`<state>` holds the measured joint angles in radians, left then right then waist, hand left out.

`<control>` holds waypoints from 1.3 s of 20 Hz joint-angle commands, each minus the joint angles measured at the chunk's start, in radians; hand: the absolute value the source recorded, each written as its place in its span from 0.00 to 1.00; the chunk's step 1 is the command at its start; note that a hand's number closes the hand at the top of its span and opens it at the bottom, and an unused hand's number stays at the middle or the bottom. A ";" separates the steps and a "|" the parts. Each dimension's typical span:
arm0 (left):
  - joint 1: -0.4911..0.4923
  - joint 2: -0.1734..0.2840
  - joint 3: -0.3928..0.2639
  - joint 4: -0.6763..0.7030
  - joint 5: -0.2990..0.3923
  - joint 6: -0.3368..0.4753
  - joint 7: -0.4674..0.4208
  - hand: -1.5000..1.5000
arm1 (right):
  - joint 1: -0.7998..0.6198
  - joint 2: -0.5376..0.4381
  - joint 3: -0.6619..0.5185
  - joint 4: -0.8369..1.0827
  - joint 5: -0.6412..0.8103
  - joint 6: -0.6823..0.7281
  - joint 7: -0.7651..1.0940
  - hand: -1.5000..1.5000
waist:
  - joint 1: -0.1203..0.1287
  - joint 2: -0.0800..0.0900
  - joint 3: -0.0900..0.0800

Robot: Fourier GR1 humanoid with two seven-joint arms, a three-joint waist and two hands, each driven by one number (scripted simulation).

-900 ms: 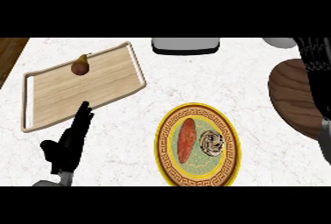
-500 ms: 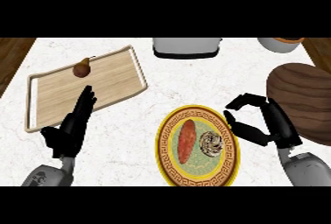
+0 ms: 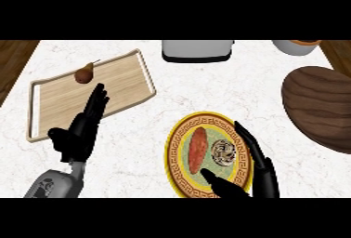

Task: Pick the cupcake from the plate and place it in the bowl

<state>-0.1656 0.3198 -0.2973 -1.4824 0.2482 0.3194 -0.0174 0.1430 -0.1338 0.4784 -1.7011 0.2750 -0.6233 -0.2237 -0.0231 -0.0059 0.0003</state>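
Observation:
A yellow patterned plate (image 3: 179,139) lies at the centre front of the counter. On it sit a cupcake (image 3: 223,152) with pale swirled icing and a long reddish-brown piece of food (image 3: 198,148) to its left. My right hand (image 3: 259,168) is open over the plate's right side, fingers straight along the cupcake's right and the thumb below it, not closed on it. The dark wooden bowl (image 3: 321,106) stands at the right edge. My left hand (image 3: 81,130) rests open at the left, fingers up, over the corner of a wooden board.
A pale wooden cutting board (image 3: 120,83) with a brown pear (image 3: 84,73) lies at the left. A grey toaster (image 3: 197,50) stands at the back centre. A grey and orange pot sits at the back right. Dark wood floor shows past the counter's left edge.
My right hand came in from the right, then dropped over the plate and spread beside the cupcake. The left hand rose slightly and stayed open.

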 commanded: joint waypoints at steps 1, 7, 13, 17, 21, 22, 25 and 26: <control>-0.030 -0.009 0.010 0.008 -0.020 -0.024 0.011 0.50 | 0.065 0.017 0.066 -0.148 0.173 -0.110 0.097 0.00 | 0.013 0.004 -0.001; -0.049 -0.023 0.016 0.002 -0.027 -0.003 0.057 0.50 | 0.105 -0.059 0.058 -0.377 0.487 0.031 0.577 0.00 | 0.009 0.003 -0.004; 0.008 -0.027 0.000 -0.035 -0.059 -0.025 0.028 0.50 | 0.015 -0.024 0.029 -0.406 0.474 0.276 0.847 0.00 | 0.024 0.005 -0.001; -0.056 -0.039 0.025 -0.011 -0.047 -0.035 0.070 0.50 | -0.107 -0.011 -0.033 -0.383 0.441 0.443 1.033 0.00 | 0.025 0.008 -0.002; -0.042 -0.037 0.061 0.007 -0.054 -0.051 0.049 0.50 | -0.174 0.034 -0.033 -0.285 0.440 0.499 1.098 0.00 | 0.026 0.007 -0.001; -0.022 -0.061 0.056 0.030 -0.051 -0.069 0.013 0.50 | -0.085 0.021 0.007 -0.327 0.452 0.483 1.081 0.00 | 0.021 0.006 -0.001; 0.025 -0.044 0.056 -0.086 -0.099 -0.059 0.088 0.50 | -0.077 0.021 -0.012 -0.273 0.425 0.484 1.018 0.00 | 0.024 0.005 0.000; -0.061 -0.073 0.091 0.004 -0.090 -0.083 0.083 0.50 | -0.116 0.027 -0.055 -0.267 0.402 0.513 1.033 0.00 | 0.021 0.006 0.000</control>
<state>-0.1840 0.2634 -0.2512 -1.5190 0.1681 0.2709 0.0536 0.0389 -0.1093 0.4634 -1.9989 0.7127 -0.1498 0.8180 0.0009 -0.0002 -0.0003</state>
